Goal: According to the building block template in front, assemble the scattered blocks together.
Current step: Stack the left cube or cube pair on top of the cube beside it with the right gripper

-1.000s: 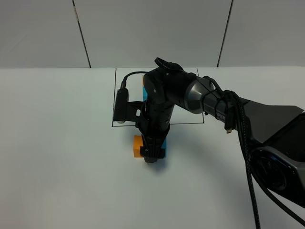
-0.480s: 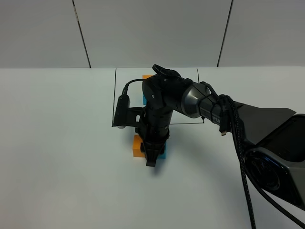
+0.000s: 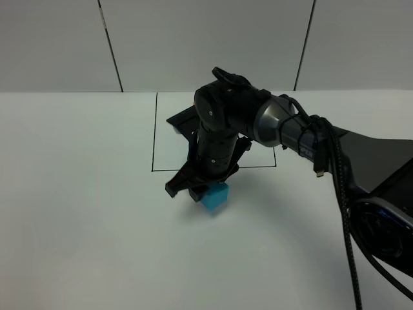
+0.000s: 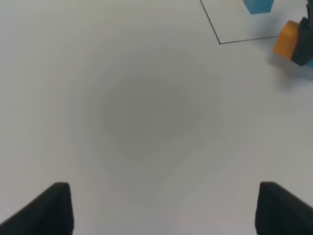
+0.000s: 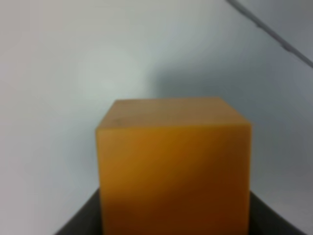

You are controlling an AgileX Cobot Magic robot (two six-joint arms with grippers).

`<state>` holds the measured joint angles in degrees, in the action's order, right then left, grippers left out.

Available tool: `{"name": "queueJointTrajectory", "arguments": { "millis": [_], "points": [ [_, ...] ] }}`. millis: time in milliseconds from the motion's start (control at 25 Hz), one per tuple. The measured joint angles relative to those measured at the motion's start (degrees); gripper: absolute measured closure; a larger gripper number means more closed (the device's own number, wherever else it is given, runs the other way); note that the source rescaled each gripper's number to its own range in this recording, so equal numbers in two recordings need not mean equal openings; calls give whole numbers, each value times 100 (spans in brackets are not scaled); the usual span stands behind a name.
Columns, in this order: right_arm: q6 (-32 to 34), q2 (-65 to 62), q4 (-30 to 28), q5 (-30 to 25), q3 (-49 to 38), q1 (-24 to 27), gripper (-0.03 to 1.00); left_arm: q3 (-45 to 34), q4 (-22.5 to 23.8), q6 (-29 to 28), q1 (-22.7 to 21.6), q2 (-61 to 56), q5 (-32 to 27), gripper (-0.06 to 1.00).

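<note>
My right gripper (image 3: pixel 187 190) reaches across to just in front of the outlined square and covers the loose orange cube from above. In the right wrist view the orange cube (image 5: pixel 173 166) fills the middle, with dark fingers (image 5: pixel 279 215) against its lower sides. The loose cyan-blue cube (image 3: pixel 215 196) is held up in the gripper with the orange cube, turned at an angle. The left wrist view shows the orange cube (image 4: pixel 287 38) beside the dark gripper (image 4: pixel 303 41). The template shows only as a blue cube (image 4: pixel 258 5) inside the square; elsewhere the arm hides it. My left gripper (image 4: pixel 164 210) is open and empty.
A black outlined square (image 3: pixel 153 148) is marked on the white table (image 3: pixel 77 213). The right arm (image 3: pixel 303 139) stretches from the right side across the square. Grey wall panels stand behind the table.
My right wrist has twisted, turning the blue cube and the orange cube together in its grip. The blue cube is now uncovered and turned. The orange cube is now hidden from above.
</note>
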<state>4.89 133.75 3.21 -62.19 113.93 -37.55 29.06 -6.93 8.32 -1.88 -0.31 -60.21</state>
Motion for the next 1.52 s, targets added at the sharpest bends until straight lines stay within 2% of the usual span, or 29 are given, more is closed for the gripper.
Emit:
{"name": "queueJointTrajectory", "arguments": {
  "millis": [200,400,1000,1520],
  "points": [
    [1918,-175,-206,-130,24,0,95,0,0,0,0,0,0,25],
    [3039,-175,-219,9,24,-9,95,0,0,0,0,0,0,25],
    [3510,244,-387,170,24,-33,95,0,0,-5,0,0,0,25],
    [3541,545,-321,302,24,-37,95,0,0,0,0,0,0,25]
  ]
}}
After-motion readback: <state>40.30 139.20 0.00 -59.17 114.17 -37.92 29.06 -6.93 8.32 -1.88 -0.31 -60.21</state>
